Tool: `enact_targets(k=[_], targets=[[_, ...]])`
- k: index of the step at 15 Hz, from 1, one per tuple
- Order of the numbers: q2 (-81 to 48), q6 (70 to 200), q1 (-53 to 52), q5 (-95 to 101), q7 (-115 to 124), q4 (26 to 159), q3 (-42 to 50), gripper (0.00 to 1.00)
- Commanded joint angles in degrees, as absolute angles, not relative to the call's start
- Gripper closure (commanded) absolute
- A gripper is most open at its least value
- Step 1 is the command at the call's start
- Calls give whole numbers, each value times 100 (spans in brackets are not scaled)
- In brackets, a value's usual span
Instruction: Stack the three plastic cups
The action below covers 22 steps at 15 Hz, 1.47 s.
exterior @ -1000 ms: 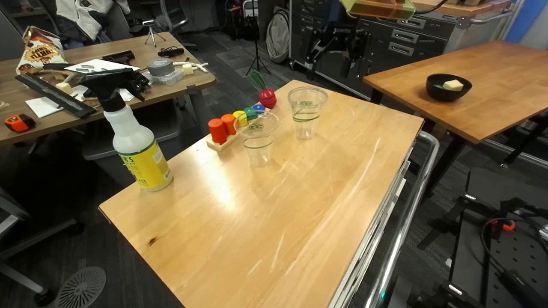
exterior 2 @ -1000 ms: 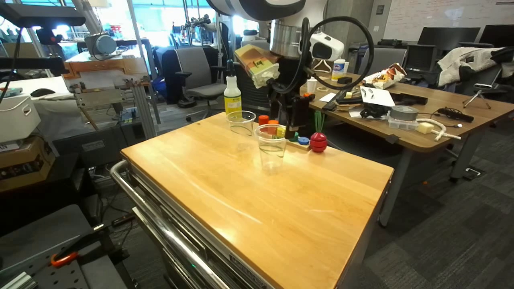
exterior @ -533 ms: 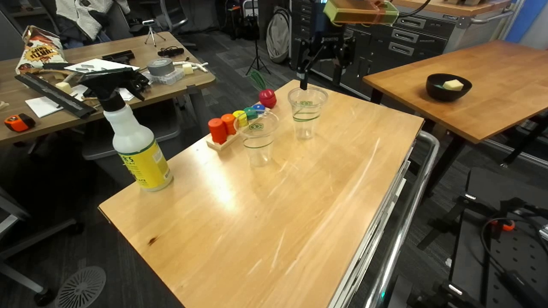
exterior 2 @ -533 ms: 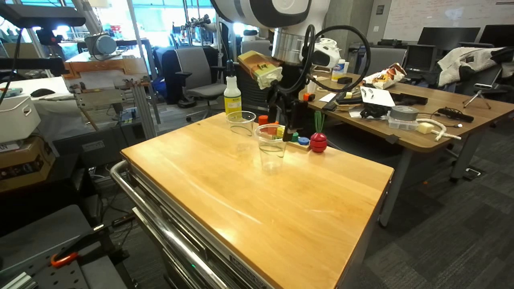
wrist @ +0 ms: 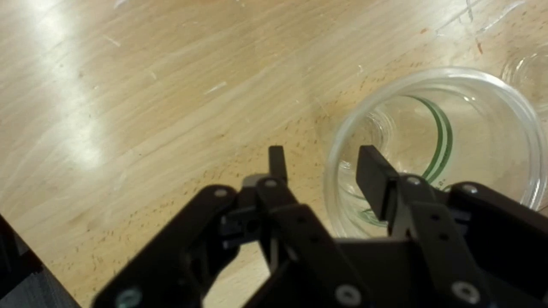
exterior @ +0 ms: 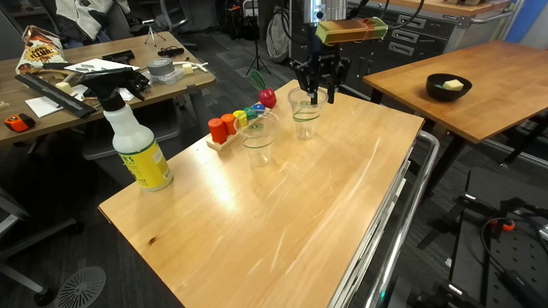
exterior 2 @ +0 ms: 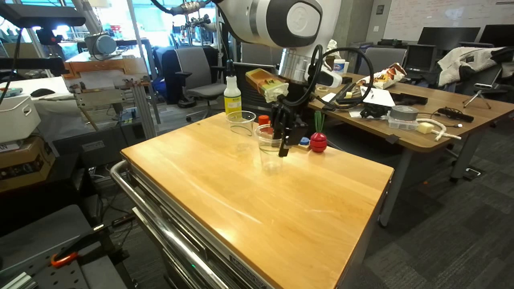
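Two clear plastic cups stand upright and apart on the wooden cart top. The cup nearer my arm has a green band, and my gripper is down at its rim. In the wrist view the rim of that cup runs between my fingers: the right finger is inside the mouth, the left finger outside. A visible gap lies between the pads and the wall, so the jaws are partly open, holding nothing. The other cup stands by the coloured blocks. A third cup cannot be made out separately.
A row of coloured blocks on a wooden base lines the far edge, with a red radish-like toy at its end. The spray bottle stands near a corner. A metal rail runs along one side of the cart.
My gripper has come down to the cup's rim, and its jaws have drawn closer together. Both cups stand where they stood.
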State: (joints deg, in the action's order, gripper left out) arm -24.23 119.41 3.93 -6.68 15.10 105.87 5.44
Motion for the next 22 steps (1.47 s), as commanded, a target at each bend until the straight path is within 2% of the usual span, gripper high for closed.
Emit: enact_targets(k=[1, 3, 4, 12, 18, 22], targets=[[-2558, 11738, 404, -736, 1582, 10248, 538, 84], [-2517, 11755, 425, -852, 1547, 10229, 505, 99], [-2479, 11729, 438, -931, 1510, 10228, 478, 100], [-1777, 11801, 444, -1673, 1499, 10492, 382, 99], [-848, 11958, -35, -1050, 1673, 10491, 176, 99], [-861, 11754, -242, -934, 1548, 10278, -62, 99]])
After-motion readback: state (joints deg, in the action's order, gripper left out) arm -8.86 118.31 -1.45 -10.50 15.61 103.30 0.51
